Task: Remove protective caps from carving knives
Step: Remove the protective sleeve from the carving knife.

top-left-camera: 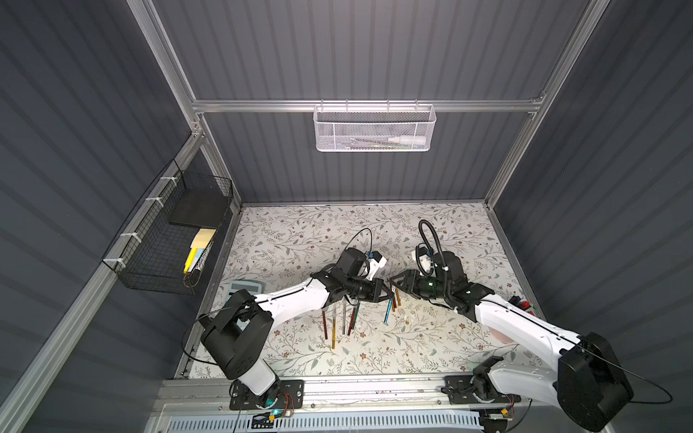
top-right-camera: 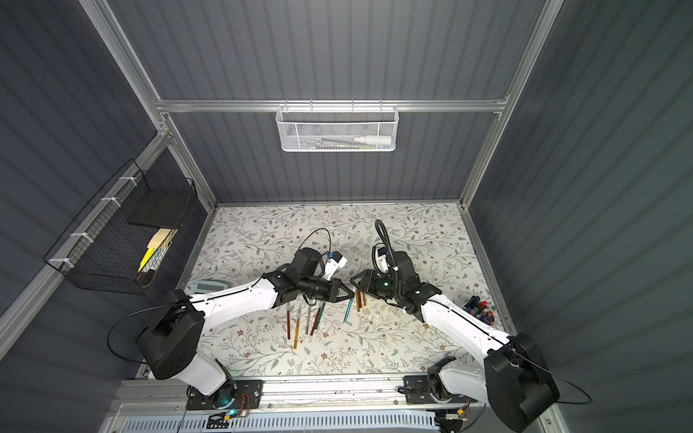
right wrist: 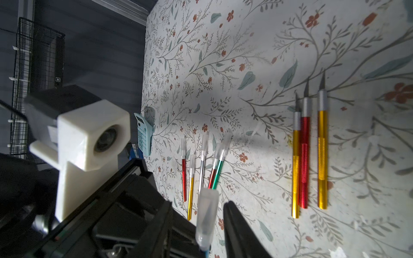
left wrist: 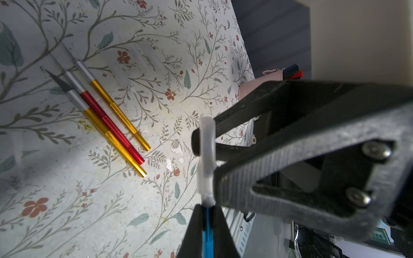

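My left gripper (left wrist: 206, 207) is shut on the blue carving knife (left wrist: 207, 232), which I hold above the table in both top views (top-left-camera: 388, 313) (top-right-camera: 348, 313). Its clear protective cap (left wrist: 206, 154) (right wrist: 206, 214) still covers the blade. My right gripper (right wrist: 199, 204) is open, with a finger on each side of that cap and a narrow gap showing. The two grippers meet tip to tip (top-left-camera: 390, 288) at mid table. Three uncapped knives, gold, red and gold (right wrist: 308, 156) (left wrist: 111, 120), lie side by side. Several capped knives (right wrist: 201, 163) (top-left-camera: 343, 318) lie in a loose row.
A pale blue calculator (top-left-camera: 245, 288) lies at the table's left edge. A black wire basket (top-left-camera: 172, 240) hangs on the left wall, and a white mesh basket (top-left-camera: 373, 129) on the back rail. A pink container of markers (top-right-camera: 480, 309) stands at the right edge.
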Tool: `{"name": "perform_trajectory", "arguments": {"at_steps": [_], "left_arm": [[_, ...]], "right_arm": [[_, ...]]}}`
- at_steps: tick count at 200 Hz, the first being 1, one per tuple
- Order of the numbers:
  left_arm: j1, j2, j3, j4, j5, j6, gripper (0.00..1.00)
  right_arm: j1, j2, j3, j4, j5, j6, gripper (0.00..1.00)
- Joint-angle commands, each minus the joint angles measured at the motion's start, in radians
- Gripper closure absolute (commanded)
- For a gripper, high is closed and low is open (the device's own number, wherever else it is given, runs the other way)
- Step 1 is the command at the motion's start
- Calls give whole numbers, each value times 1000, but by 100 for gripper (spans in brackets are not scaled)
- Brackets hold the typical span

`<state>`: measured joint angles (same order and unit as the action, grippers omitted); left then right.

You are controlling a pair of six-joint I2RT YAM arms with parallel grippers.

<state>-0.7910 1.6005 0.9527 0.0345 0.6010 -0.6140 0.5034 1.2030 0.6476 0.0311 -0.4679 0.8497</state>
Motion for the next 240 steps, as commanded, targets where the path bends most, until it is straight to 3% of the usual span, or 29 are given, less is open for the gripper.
{"name": "perform_trajectory", "arguments": {"at_steps": [1, 101, 165, 240], "left_arm": [[-2, -25, -15, 28, 21, -14, 97], [-2, -42, -23, 27, 16, -16, 97], [-4, -34, -36, 51, 26, -34, 74], [-14, -14, -31, 51, 29, -32, 76]], "right_arm": [[7, 4, 3, 31, 15, 11, 64], [11, 44, -8, 55, 28, 26, 82], [13, 30, -5, 61, 30, 38, 84], [13, 26, -6, 70, 25, 51, 84]]}}
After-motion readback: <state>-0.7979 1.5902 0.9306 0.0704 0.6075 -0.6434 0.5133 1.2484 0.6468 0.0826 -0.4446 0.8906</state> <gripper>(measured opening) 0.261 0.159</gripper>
